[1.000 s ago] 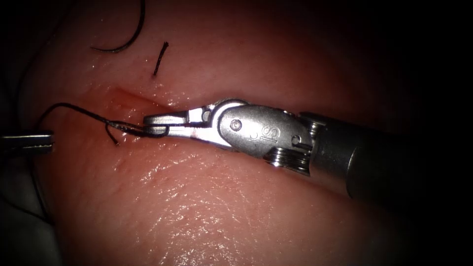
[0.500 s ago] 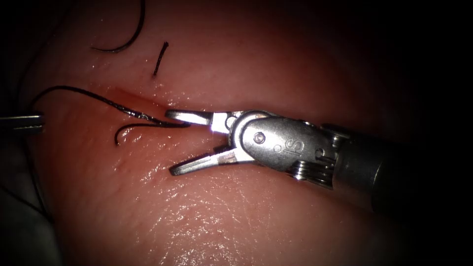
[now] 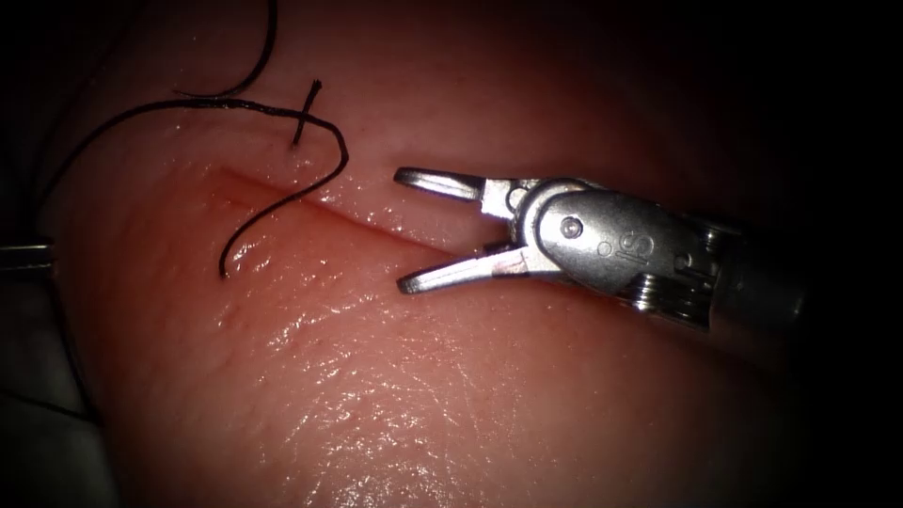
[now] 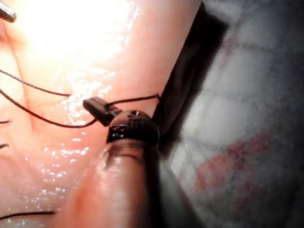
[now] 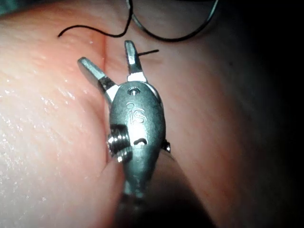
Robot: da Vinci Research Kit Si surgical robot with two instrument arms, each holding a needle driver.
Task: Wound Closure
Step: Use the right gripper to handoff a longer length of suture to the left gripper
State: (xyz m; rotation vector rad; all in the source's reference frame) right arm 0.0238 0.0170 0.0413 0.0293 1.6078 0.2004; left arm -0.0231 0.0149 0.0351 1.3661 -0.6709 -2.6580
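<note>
A: Where does the right pincer [image 3: 399,229] stand?

B: It hangs over the cut [image 3: 310,203] in the tissue [image 3: 395,395], jaws spread wide, one to each side of the cut's line, and it holds nothing. The right wrist view shows the same: the right pincer [image 5: 105,51] gaping above the cut.

A: And the left pincer?

B: In the left wrist view the left pincer [image 4: 97,107] is clamped on the thread [image 4: 135,99] at the tissue's edge. In the endoscope view only a sliver of it [image 3: 23,254] shows at the far left.

A: How does the thread run?

B: The thread [image 3: 188,103] runs from the left across the tissue, crosses a short cut end [image 3: 306,111] standing up from the tissue beyond the cut, then curls back over the cut to a free tail [image 3: 226,263] lying on the near side.

A: The needle?

B: It cannot be made out. Nothing here is a container.
</note>
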